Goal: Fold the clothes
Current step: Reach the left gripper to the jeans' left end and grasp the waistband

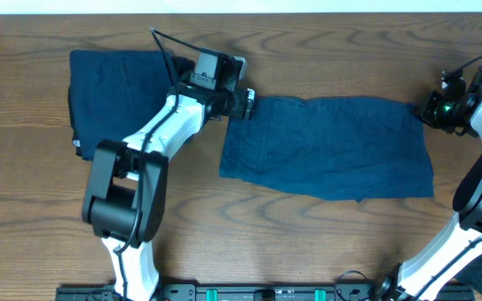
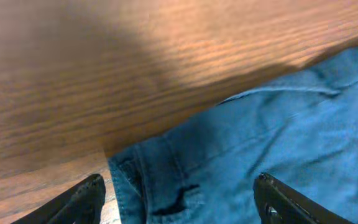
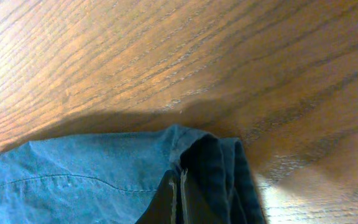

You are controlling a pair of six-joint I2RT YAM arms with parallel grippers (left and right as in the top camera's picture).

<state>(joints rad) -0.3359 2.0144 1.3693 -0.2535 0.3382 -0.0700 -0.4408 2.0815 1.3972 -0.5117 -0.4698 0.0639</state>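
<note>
Flat garment: dark blue flat garment (image 1: 329,146) lies spread in the middle of the table (image 1: 325,33). It is a rough rectangle and looks to be more than one layer at its corners.
Folded bundle: a darker folded bundle (image 1: 115,92) sits at the far-left side of the table, apart from the flat garment and partly under the left arm.
Long axis: runs left to right across the table, slightly skewed, with the right end sitting a little nearer the robot.
Pointing: stitched seams show at the far-left corner. Whether that end is the waist cannot be told.
Left gripper: left gripper (image 1: 248,102) is at the garment's far-left corner. Its jaws are spread wide with the corner between them, and nothing is gripped.
Right gripper: right gripper (image 1: 425,109) is at the far-right corner. Its jaws are pressed together, and bunched cloth at the tips suggests they are pinching that corner.
Step (judged): taking both far corners for a fold toward the near edge.
Risk 1: the left jaws may close on only the top layer, or past the hem, so that corner slips and the fold goes crooked.
Risk 2: lifting with only one corner held would drag and twist the cloth.
Risk 3: the left arm could brush the bundle and disturb it.
</note>
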